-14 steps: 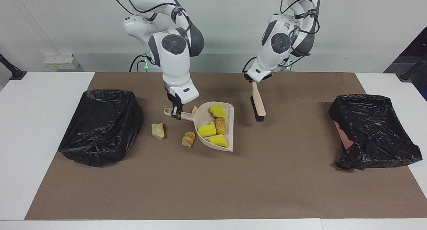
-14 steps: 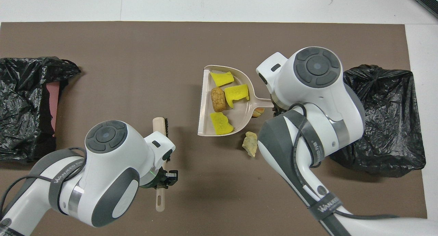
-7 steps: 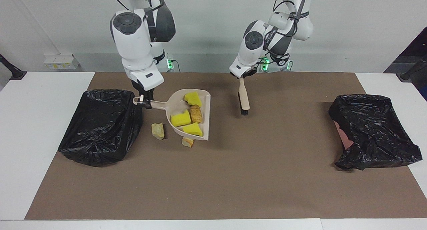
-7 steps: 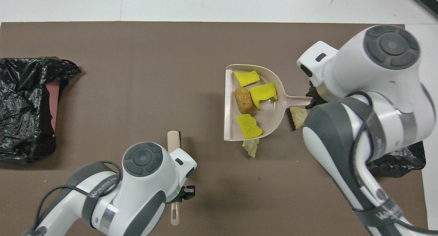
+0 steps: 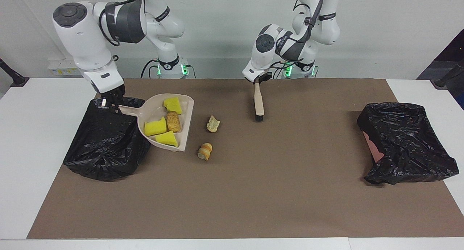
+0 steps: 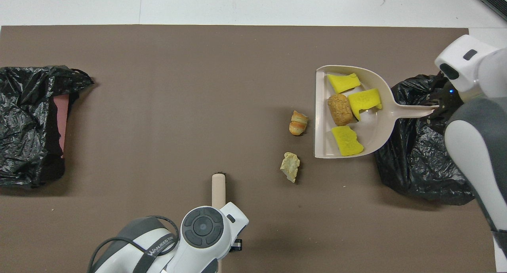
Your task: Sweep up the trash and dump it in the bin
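Two black bag-lined bins sit on the brown mat (image 5: 253, 192) that covers the white surface (image 5: 32, 152), one at each end. The bin at the right arm's end (image 5: 105, 144) has the beige dustpan (image 5: 159, 114) raised over its edge, the handle above the bag and the scoop reaching out past the bin's rim toward the middle of the mat. The bin at the left arm's end (image 5: 406, 141) stands well apart from everything else, with a pink patch showing where its bag gapes.

The right gripper (image 5: 110, 103) is over that first bin, its fingers closed on the end of the dustpan's handle. The left gripper (image 5: 258, 81) is over the mat's edge nearest the robots, fingers closed on the handle of the beige brush (image 5: 258, 105), which hangs with its black bristles at the bottom, low over the mat; whether they touch it cannot be told.

Of the trash, four pieces ride in the dustpan: three yellow chunks (image 5: 155, 127) and one golden-brown lump (image 5: 173, 122) between them. Two more lie on the mat beside the pan's open edge: a pale cream piece (image 5: 213, 123) nearer the robots, and an orange-tinged bread-like piece (image 5: 205, 151) farther from them. In the overhead view they show apart from each other and from the pan.
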